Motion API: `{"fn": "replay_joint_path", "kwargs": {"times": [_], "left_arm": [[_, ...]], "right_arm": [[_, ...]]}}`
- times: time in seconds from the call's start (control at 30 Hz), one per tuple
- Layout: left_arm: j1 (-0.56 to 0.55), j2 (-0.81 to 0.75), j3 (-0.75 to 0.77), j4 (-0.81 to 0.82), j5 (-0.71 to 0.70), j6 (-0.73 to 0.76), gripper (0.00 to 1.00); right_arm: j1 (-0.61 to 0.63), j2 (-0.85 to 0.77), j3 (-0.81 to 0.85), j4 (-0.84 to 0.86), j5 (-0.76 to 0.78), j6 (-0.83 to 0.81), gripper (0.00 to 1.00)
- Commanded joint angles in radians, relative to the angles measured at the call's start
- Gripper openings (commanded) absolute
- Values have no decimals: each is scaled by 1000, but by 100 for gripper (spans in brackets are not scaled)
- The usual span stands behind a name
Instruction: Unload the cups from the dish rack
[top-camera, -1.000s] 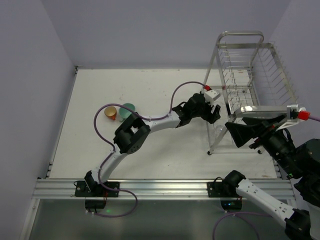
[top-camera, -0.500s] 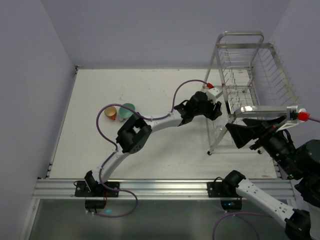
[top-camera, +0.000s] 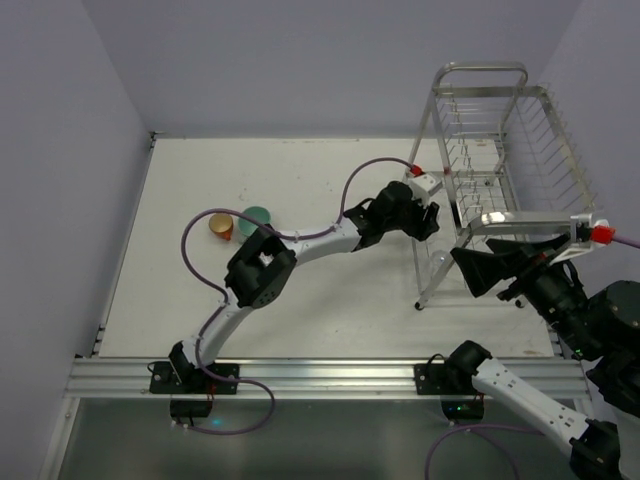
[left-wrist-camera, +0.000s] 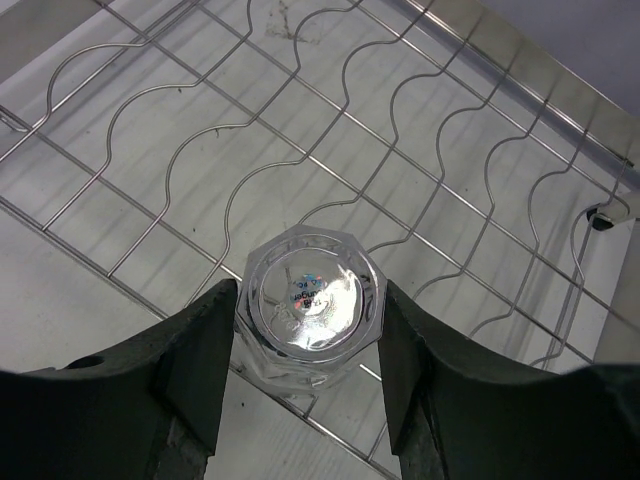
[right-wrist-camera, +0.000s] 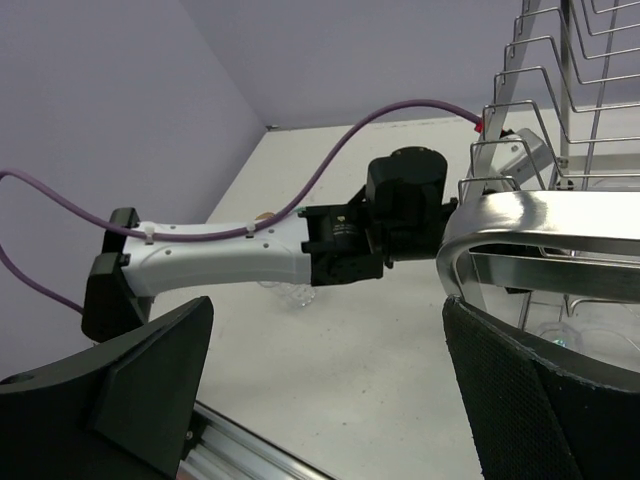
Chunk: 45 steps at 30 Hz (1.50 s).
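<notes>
Tumbler (left-wrist-camera: 312, 300) end-on — base foremost

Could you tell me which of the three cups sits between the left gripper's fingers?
The clear glass tumbler, against the dish rack wire. The orange cup and mint-green cup stand on the table, away from the left gripper.

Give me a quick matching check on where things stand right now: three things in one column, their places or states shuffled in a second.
Things
1. orange mug
2. glass tumbler
3. right gripper

Places or states
A. open, at the frame of the dish rack
B. on the table, next to the mint-green mug
C. held by the left gripper over the rack's wire shelf

Pairs: 1-B, 2-C, 3-A
</notes>
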Motion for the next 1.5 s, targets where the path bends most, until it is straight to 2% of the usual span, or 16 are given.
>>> {"fn": "replay_joint_path", "kwargs": {"times": [0.0,0.17,0.4,0.73,0.87,0.93,1.07,1.13,1.2,1.27,1.3,1.33,1.37,1.4,1.43,1.47], "left_arm": [[0,-163,-17,3,-9,16,0],[6,-294,-69,-14,-41,17,0],[55,-497,-236,-23,-116,-1,0],[201,-894,-633,-20,-150,-70,0],[326,-1093,-755,-26,-23,-138,0],[379,-1140,-787,-43,33,-191,0],[559,-1232,-818,-56,286,-311,0],[617,-1249,-839,-39,378,-398,0],[695,-1258,-865,42,533,-530,0],[759,-1261,-938,211,677,-649,0],[775,-1260,-972,302,718,-805,0],[785,-1258,-1012,399,753,-892,0],[795,-1247,-1088,611,791,-982,0],[795,-1238,-1123,718,801,-1139,0],[795,-1226,-1152,810,805,-1211,0],[795,-1200,-1211,996,798,-1283,0]], "right_arm": [[5,-20,-20,47,32,-7,99],[4,-17,-24,58,32,-4,99],[5,18,-17,86,30,13,99],[4,136,-3,199,-120,10,99],[5,210,2,279,-218,22,98],[5,242,3,297,-276,29,95],[5,331,-3,360,-343,42,93],[5,356,-4,375,-365,45,92],[5,386,-10,400,-376,52,90],[5,399,-20,432,-387,66,88],[5,403,-27,447,-390,72,88],[5,405,-33,460,-392,80,88],[5,406,-43,490,-408,94,88],[5,408,-49,507,-419,103,88],[5,411,-53,524,-428,115,88],[5,412,-66,559,-435,147,87]]}}
